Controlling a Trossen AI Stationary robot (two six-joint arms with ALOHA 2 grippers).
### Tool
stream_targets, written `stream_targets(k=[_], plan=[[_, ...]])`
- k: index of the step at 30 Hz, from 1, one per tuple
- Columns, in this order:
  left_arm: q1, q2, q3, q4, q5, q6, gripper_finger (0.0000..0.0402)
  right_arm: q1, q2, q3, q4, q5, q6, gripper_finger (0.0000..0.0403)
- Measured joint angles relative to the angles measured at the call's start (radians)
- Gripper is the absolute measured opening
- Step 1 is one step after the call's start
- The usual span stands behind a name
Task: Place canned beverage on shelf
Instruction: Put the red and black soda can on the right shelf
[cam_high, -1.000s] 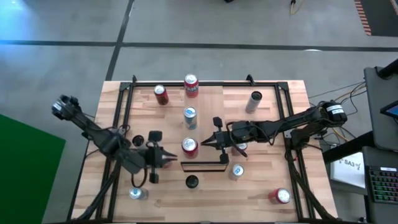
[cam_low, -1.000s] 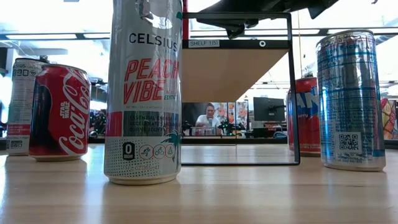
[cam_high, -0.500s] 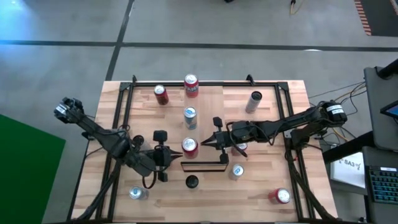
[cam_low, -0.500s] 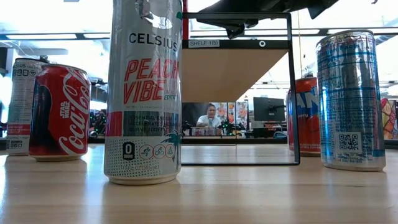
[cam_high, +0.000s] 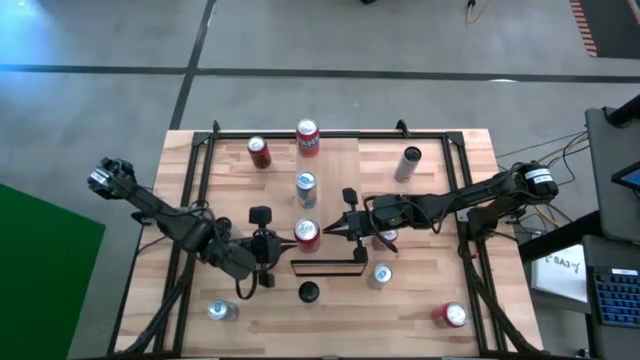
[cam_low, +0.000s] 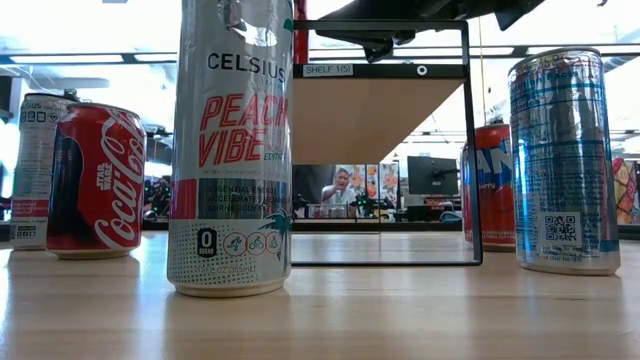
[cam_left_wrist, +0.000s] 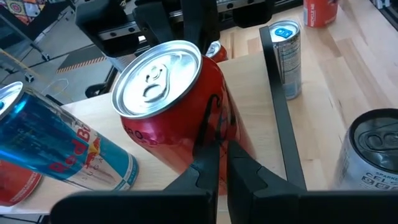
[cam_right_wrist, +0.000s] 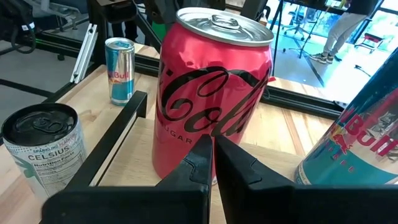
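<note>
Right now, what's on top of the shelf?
One red Coca-Cola can stands upright on the shelf, between both shut end effectors. The right arm covers part of the board.

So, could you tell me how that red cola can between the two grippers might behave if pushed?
The red cola can stands upright on its flat base, so it would probably slide. Its smooth round wall looks slippery. Tipped over, it would likely roll.

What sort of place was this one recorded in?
Probably a robotics lab or workshop in an open office: a planked table in a black frame on a bare grey floor, with a person at monitors behind.
</note>
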Motion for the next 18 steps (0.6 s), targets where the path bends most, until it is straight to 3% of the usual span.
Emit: stream_targets(k=[18], plan=[[0.0, -0.001, -0.001, -0.037, -0.017, -0.012, 0.0, 0.0, 0.04, 0.0, 0.06, -0.003, -0.011, 0.0009]])
